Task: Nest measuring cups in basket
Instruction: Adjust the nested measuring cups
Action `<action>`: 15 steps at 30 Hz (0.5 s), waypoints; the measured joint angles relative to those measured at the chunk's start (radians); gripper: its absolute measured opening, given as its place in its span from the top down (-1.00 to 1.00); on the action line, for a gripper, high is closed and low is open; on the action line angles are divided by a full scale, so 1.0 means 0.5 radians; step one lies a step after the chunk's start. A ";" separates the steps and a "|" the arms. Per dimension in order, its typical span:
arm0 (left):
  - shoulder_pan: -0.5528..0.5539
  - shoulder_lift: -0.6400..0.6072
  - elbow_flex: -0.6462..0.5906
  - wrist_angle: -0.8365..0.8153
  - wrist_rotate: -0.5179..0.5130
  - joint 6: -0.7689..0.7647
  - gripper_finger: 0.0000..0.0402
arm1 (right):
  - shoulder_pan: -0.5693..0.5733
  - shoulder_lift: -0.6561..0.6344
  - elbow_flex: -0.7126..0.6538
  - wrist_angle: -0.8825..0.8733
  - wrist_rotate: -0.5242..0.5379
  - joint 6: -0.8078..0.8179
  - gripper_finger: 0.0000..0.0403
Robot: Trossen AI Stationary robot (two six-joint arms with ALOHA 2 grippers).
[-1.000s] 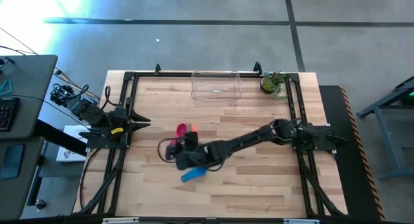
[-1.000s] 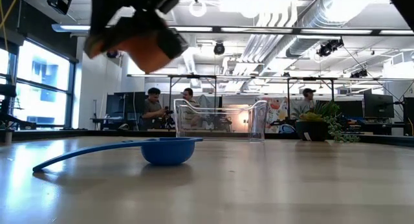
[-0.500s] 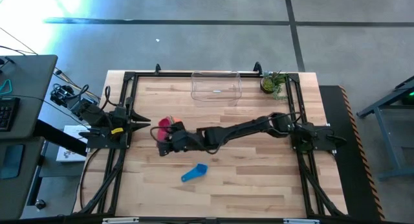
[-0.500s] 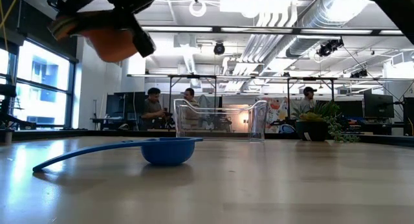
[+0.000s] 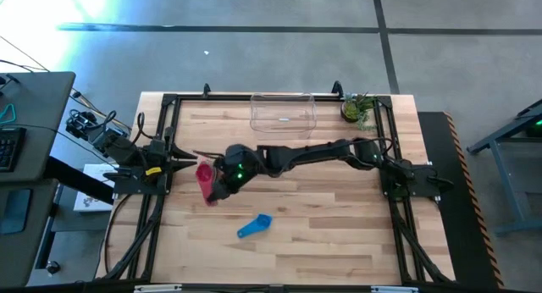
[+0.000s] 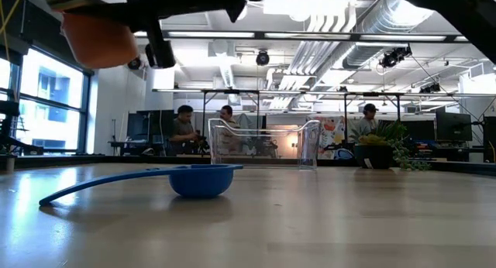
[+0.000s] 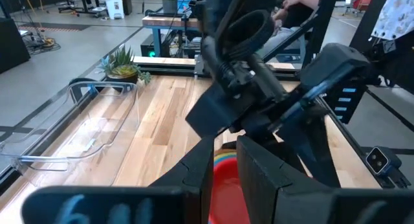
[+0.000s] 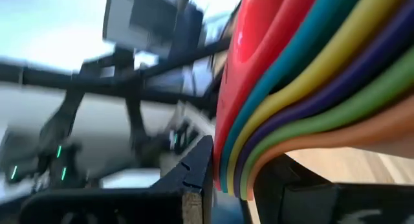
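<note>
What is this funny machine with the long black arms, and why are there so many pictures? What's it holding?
It's a robot with two arms at a wooden table. One picture looks down from above, one peeks across the tabletop, and two come from little cameras on the arms' wrists. The right claw has reached far across and is shut on a stack of measuring cups, fitted inside each other like a rainbow. The left claw waits at its side, close by. One blue cup lies alone on the table. At the far edge stand a clear basket and a small plant.
</note>
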 joint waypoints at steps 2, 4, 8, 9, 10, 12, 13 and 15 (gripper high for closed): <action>0.000 -0.001 0.000 0.000 0.000 0.001 0.71 | -0.033 0.000 0.000 -0.058 -0.173 -0.089 0.68; 0.000 0.000 0.000 0.000 0.000 0.000 0.71 | -0.059 0.000 0.000 -0.133 -0.301 -0.156 0.67; 0.000 0.000 0.000 0.000 0.000 0.000 0.71 | -0.085 0.000 -0.002 -0.184 -0.451 -0.307 0.72; 0.000 -0.001 0.000 0.000 0.000 0.001 0.71 | -0.090 -0.001 -0.002 -0.198 -0.482 -0.357 0.72; 0.000 0.000 0.000 0.000 0.000 0.001 0.71 | -0.098 -0.001 -0.002 -0.225 -0.506 -0.403 0.72; 0.000 0.000 0.000 0.000 0.000 0.001 0.71 | -0.113 -0.001 -0.002 -0.274 -0.555 -0.464 0.72; 0.000 0.000 0.000 0.000 0.000 0.001 0.71 | -0.118 -0.001 -0.002 -0.296 -0.587 -0.497 0.72; 0.000 -0.001 0.000 0.000 0.000 0.002 0.71 | -0.128 -0.001 -0.002 -0.343 -0.636 -0.571 0.70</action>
